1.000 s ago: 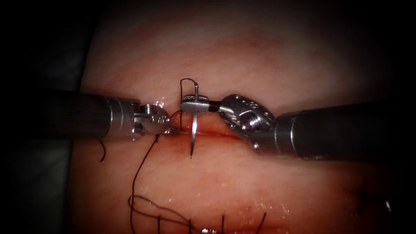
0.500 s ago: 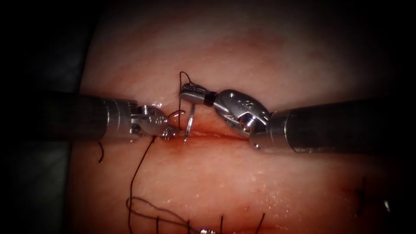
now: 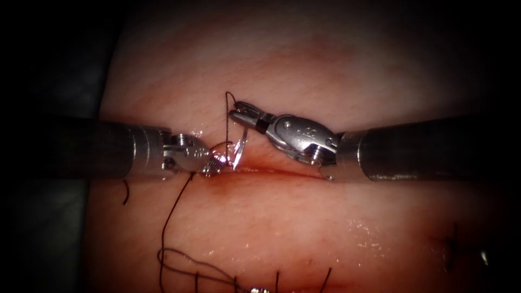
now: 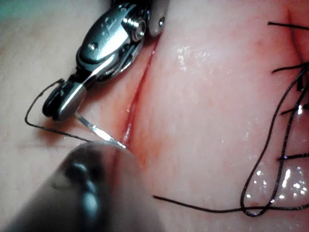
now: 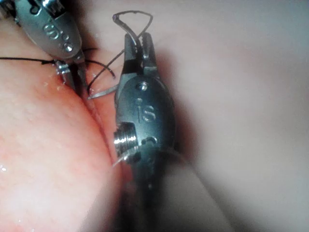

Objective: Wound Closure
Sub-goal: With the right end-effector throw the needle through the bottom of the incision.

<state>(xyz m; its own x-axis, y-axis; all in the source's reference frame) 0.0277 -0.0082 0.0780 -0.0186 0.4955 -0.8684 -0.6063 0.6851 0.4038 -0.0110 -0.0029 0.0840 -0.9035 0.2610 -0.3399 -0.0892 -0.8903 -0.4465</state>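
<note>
The cut runs across the pale tissue. My right tool comes in from the right, jaws shut on the curved needle close to its thread end. The needle hangs down from the jaws, its tip at the cut's left end and touching the tissue edge beside my left tool. How deep the tip sits I cannot tell. Dark thread loops over the right jaws, passes the left tool and trails down. The right tool with the needle also appears in the left wrist view, and the right tool again in its own wrist view.
Red fluid wets the tissue around the cut's left end. A loose thread loop and several dark stitch ends lie along the near edge. Another dark thread end sits far right. Dark drape borders the tissue on the left.
The right tool rolled and lifted slightly, swinging the needle tip from below the cut up and left to the cut's edge beside the left tool. The left tool barely moved.
</note>
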